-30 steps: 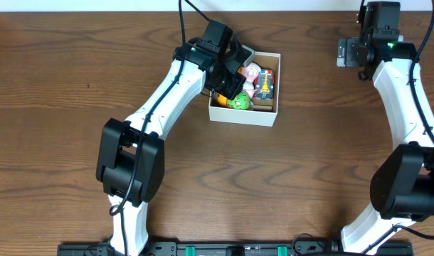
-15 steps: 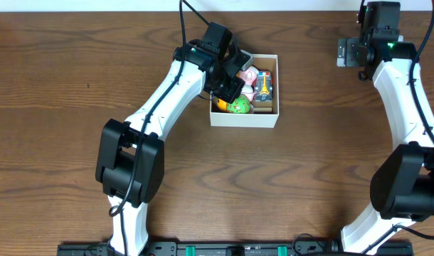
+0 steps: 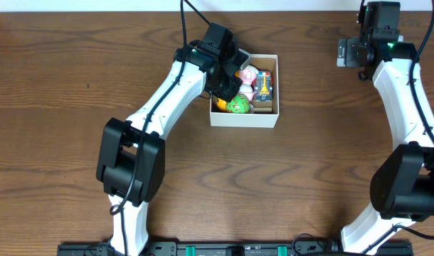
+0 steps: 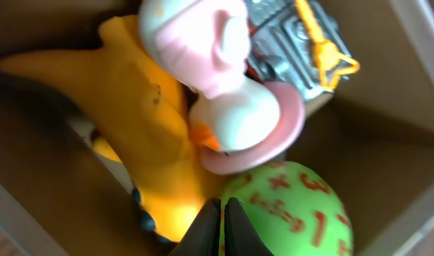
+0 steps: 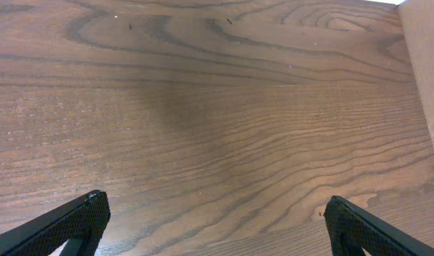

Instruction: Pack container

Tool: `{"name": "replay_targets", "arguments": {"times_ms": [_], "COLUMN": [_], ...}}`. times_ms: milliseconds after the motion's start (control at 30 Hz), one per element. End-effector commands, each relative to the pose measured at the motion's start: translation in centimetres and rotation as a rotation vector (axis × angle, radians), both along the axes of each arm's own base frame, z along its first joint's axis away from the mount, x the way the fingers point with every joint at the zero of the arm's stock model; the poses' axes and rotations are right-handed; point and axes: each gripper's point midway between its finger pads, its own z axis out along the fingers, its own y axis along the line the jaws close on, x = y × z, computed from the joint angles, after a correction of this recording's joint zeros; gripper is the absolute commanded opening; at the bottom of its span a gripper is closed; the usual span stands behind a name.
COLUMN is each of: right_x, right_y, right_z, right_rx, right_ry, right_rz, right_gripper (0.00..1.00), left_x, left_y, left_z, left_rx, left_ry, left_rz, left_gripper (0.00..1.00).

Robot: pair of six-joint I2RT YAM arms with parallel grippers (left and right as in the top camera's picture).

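Left gripper clenched on nothing, tips down inside box, green ball just beside; right gripper splayed, well right of box; left nearer.

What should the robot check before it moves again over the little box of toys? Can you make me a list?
1. Left end effector shut with nothing in it: ok.
2. Right end effector open over the brown wooden table, away from the box: ok.
3. Small white cardboard box with brown inside upright on the table: ok.
4. Orange rubber toy, pink and white duck toy, green ball with red numbers and grey metal toy inside the box: ok.
5. Left end effector clear of the toys below it: cannot tell.
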Motion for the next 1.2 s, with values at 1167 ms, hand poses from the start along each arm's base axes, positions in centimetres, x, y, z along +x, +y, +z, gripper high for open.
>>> {"name": "replay_targets", "arguments": {"times_ms": [1167], "right_x": [0.2], "right_y": [-0.2], "right_z": [0.5], "right_rx": [0.004], "right_ry": [-0.017], "right_rz": [-0.013], "right_gripper": [0.99], "left_x": [-3.7], "left_y": [-1.3], "left_z": [4.2], "left_rx": [0.001], "left_ry": [0.167], "left_rz": [-0.057], "left_gripper": [0.06]}}
